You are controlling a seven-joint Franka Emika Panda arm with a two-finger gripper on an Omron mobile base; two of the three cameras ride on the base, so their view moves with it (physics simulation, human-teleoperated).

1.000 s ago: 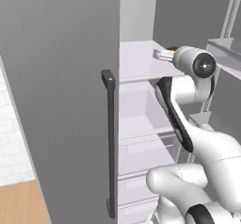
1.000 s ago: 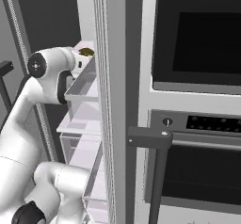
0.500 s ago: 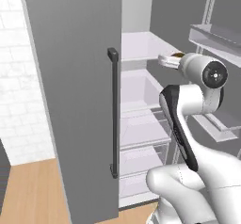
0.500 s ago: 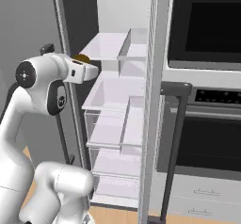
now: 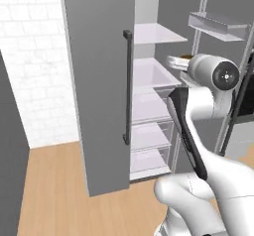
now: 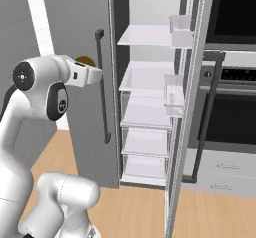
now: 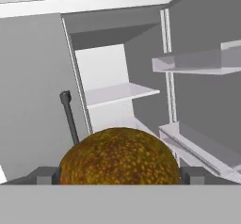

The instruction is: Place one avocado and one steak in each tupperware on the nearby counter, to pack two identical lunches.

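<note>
The avocado, a speckled brown ball, is sitting between the gripper fingers, which are standing wide and clamping it from both sides. The gripper is hanging in front of the open fridge, near its white shelves and the grey door with its dark handle.

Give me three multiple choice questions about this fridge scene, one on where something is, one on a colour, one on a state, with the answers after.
1. Where is the avocado?
A. Between the fingers of the gripper
B. On a fridge shelf
C. On the floor

2. What colour is the bar handle on the closed fridge door?
A. White
B. Dark
C. Red

3. How does the fridge's right door stand?
A. Shut
B. Removed
C. Swung open

Answers: 1 A, the hand view shows the brown ball between the fingertips. 2 B, it reads near black against the grey door. 3 C, its door bins face the shelves.
</note>
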